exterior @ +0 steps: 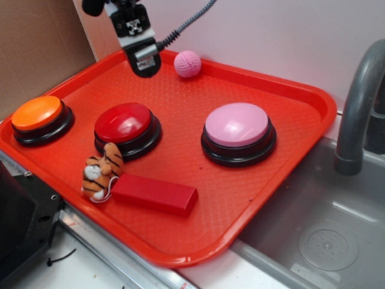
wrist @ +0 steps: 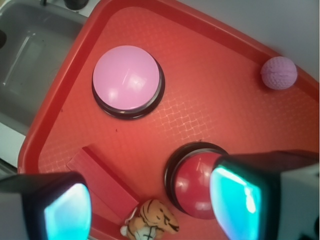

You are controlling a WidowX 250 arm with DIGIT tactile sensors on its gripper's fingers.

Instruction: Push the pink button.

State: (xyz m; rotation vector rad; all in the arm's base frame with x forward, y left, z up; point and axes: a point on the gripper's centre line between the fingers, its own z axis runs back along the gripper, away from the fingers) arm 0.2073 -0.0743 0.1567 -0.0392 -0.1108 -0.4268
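Where tray (exterior: 301, 102) nears sink, pink button (exterior: 237, 124), glossy pale dome, black base

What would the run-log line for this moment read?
phase: approach | gripper: open, empty, raised over tray back | target: pink button, untouched | beside it: red button

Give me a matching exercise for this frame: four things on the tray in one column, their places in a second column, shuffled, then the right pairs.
Things:
1. pink button
2. orange button
3. knitted ball
4. tiger toy

Places in the exterior view:
A. at the tray's far rim, near the gripper
B. at the tray's left end
C. touching the red block's left end, in front of the red button
D. on the tray's right half, nearest the sink

Pairs: 1-D, 2-B, 3-A, 4-C
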